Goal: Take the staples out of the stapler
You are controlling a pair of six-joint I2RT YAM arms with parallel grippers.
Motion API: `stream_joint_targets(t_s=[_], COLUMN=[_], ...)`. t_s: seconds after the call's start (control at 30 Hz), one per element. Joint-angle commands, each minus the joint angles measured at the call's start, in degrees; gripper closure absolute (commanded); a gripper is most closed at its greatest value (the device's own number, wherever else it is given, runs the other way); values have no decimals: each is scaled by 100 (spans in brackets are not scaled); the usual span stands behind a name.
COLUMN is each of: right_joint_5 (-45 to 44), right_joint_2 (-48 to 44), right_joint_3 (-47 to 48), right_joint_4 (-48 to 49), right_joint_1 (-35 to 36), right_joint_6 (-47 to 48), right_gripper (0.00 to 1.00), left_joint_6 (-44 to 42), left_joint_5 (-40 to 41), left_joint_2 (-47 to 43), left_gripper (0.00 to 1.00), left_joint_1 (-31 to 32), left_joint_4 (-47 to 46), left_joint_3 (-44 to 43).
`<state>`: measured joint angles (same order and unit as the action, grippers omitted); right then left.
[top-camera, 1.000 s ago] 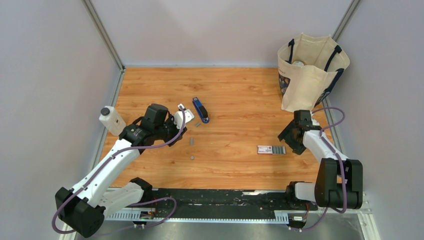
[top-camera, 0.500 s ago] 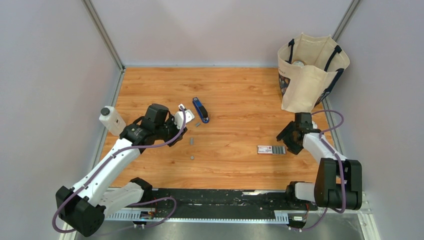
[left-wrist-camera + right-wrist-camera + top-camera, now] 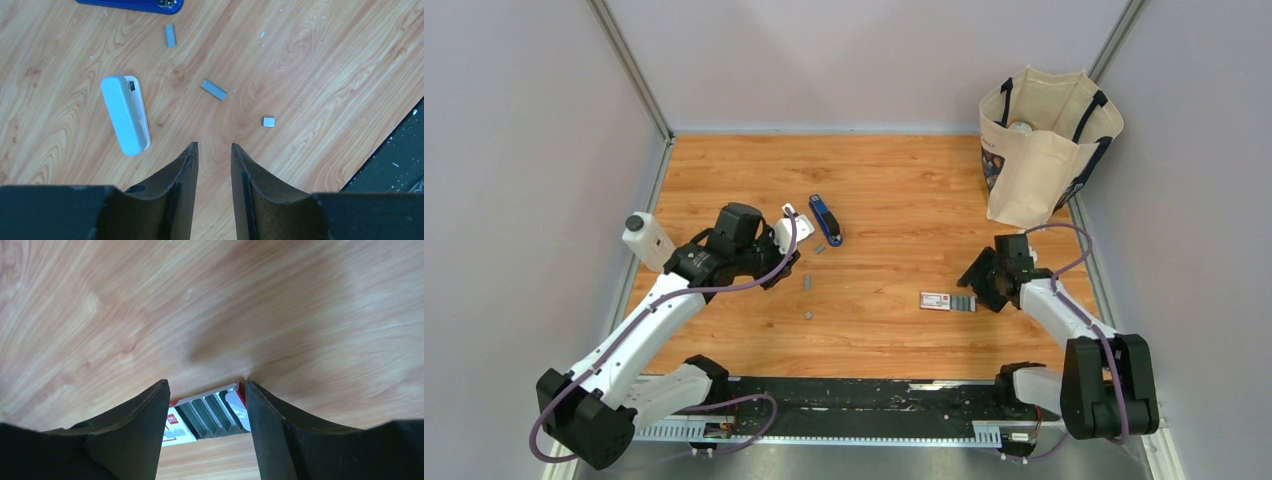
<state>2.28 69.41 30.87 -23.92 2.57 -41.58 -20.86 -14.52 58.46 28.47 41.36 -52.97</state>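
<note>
The blue stapler (image 3: 825, 219) lies on the wooden table, far of centre; its edge shows at the top of the left wrist view (image 3: 130, 5). Three small silver staple bits (image 3: 820, 249) (image 3: 807, 283) (image 3: 808, 315) lie loose near it, also in the left wrist view (image 3: 170, 36) (image 3: 214, 89) (image 3: 269, 121). My left gripper (image 3: 780, 270) (image 3: 212, 146) hovers above them, jaws a little apart and empty. My right gripper (image 3: 977, 285) (image 3: 205, 385) is open, its fingers on either side of the grey tray end of the red-and-white box (image 3: 936, 300) (image 3: 210, 412).
A pale oblong piece (image 3: 125, 114) lies left of my left fingers. A canvas tote bag (image 3: 1039, 150) stands at the back right. A white bottle with a black cap (image 3: 646, 240) stands at the left edge. A black rail (image 3: 854, 395) runs along the near edge.
My right gripper has moved left and the red-and-white box has slid left with it. The left arm has hardly moved.
</note>
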Motion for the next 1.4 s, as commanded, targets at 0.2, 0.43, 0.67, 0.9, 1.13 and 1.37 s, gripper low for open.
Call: stream_joint_targets(t_s=[0.2,0.43,0.67,0.9,1.13,1.37], right_joint_5=[-79,-220,-457,-650,-1089,-1406], right_joint_2=[55,731,1373,1357,803,171], right_joint_3=[-231,208,551,675,744,1157], right_joint_4=[-69,142,327,125,-402,-798], right_joint_1=[1684,2590,3214,3364,3347,2952], right_joint_6=[-1141,-1536,-1704,-1660,-1467,-923], right_gripper=[36,36,36,36,32,13], left_joint_6=[12,-146,-453,-1138,-1185,555], left_joint_5=[-103,63,266,249,117,-120], left_joint_2=[-115,-212,-177,60,1200,1889], left_gripper=[61,60,59,57,55,45], left_joint_1=[-17,-17,-17,-17,1,1], left_joint_4=[38,12,-23,-93,134,-312], left_joint_3=[-240,-38,164,296,-317,-399])
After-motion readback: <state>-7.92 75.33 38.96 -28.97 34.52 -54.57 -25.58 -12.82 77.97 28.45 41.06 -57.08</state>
